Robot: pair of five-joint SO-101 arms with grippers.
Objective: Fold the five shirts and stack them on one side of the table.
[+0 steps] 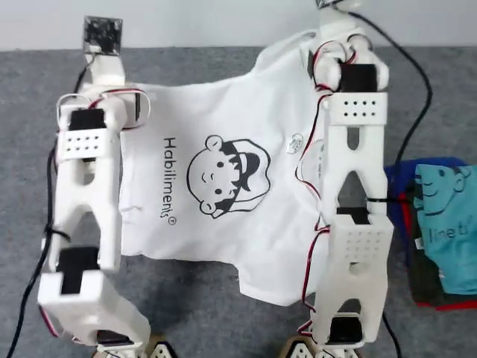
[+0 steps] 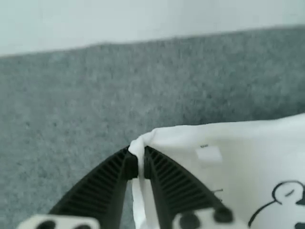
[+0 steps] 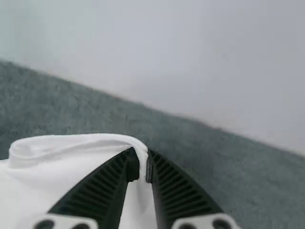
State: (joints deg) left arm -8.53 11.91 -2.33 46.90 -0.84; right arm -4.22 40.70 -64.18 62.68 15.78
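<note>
A white shirt point(image 1: 223, 194) with a black cartoon face and side lettering lies spread on the grey carpeted table. My left gripper point(image 2: 140, 155) is shut on its far left corner point(image 2: 143, 141), with the cloth pinched between the black fingers point(image 2: 114, 176). At the shirt's far right edge point(image 3: 71, 143) my right gripper point(image 3: 142, 160) is shut on the fabric, close to the back wall. In the high view the left arm point(image 1: 86, 149) reaches along the shirt's left side and the right arm point(image 1: 358, 149) along its right side.
A stack of folded shirts point(image 1: 443, 231), teal on top over dark, red and blue layers, sits at the right edge of the table. The white wall point(image 1: 223, 22) runs along the far edge. Bare grey carpet point(image 1: 186, 306) lies at the front.
</note>
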